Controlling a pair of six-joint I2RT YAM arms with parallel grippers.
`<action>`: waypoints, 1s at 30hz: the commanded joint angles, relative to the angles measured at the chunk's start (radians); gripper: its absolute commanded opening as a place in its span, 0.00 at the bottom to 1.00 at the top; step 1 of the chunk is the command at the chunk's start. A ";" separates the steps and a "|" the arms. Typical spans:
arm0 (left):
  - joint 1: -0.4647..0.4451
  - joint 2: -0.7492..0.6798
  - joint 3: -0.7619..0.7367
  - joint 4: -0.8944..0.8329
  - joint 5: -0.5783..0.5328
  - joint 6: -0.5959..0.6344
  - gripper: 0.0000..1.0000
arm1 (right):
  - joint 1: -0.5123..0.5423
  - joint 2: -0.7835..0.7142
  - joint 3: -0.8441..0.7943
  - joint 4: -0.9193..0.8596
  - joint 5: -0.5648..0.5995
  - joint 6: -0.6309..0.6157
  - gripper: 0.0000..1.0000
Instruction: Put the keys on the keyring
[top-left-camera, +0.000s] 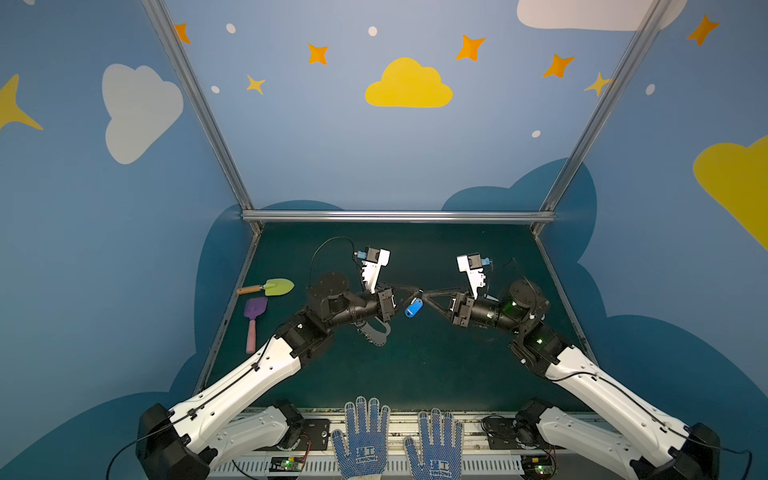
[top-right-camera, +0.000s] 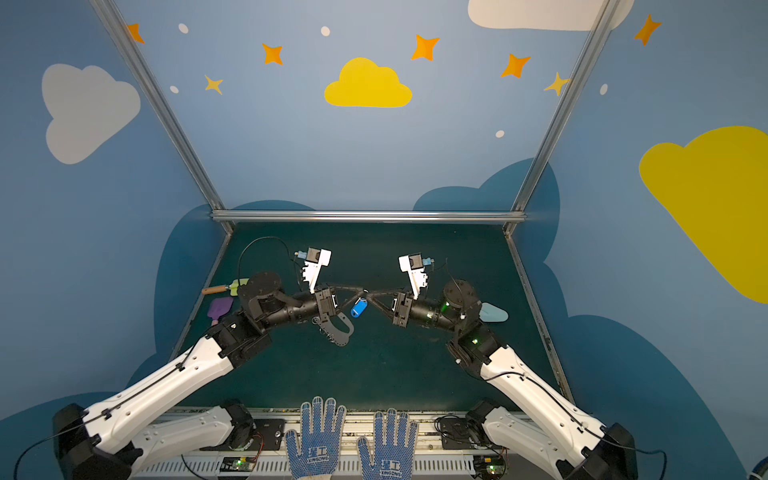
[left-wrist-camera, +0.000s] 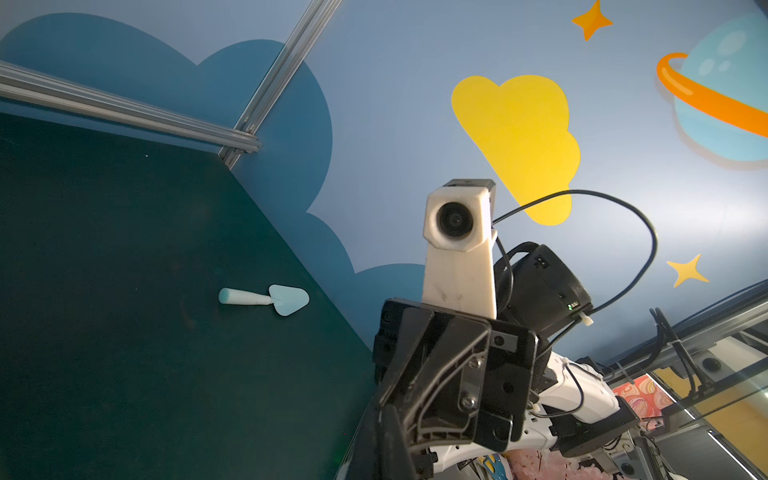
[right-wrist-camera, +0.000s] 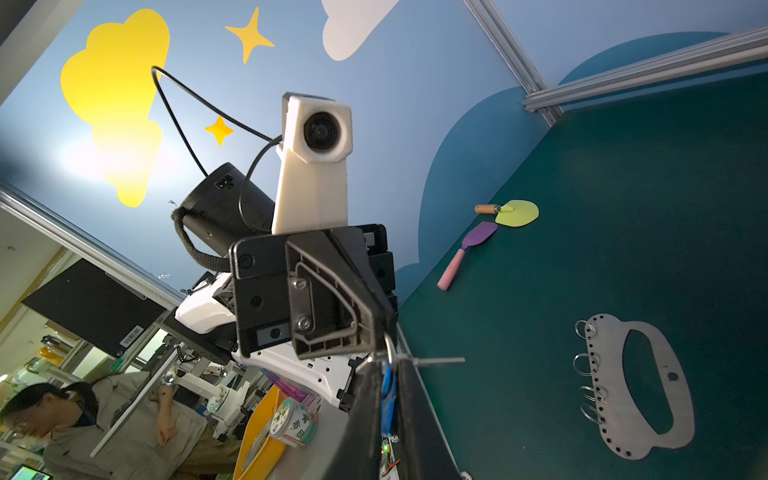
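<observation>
Scanning from the left edge of the bench (top-left-camera: 415, 374), I see a green trowel (top-left-camera: 272, 286) with a wooden handle and a purple spade (top-left-camera: 254, 316) with a pink handle. Both lie close to the rail, well apart from the fingertips. Next comes the keyring (right-wrist-camera: 648, 390), a flat matte grey plate with an oval cutout and small wire rings, lying on the dark green surface partly under my left wrist. Above mid-bench the left end effector (top-left-camera: 415, 289) is clamped on the wire ring of the keys (top-left-camera: 413, 308). The right end effector (top-left-camera: 425, 294) meets it tip to tip, its jaws pinched on the same ring, and the glossy blue tag dangles off the surface. Toward the front and rear edges the bench lies open. A pale blue spade (top-right-camera: 494, 312) sits by the right edge, behind the right arm.
</observation>
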 joint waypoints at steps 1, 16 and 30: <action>-0.004 0.005 -0.009 0.034 0.001 -0.009 0.04 | 0.007 0.027 0.006 0.073 -0.037 0.021 0.08; -0.004 -0.015 -0.014 0.024 -0.065 -0.013 0.04 | 0.057 -0.039 0.024 -0.180 0.087 -0.183 0.37; -0.003 -0.011 -0.005 0.032 -0.062 -0.028 0.04 | 0.272 0.015 0.105 -0.309 0.478 -0.397 0.13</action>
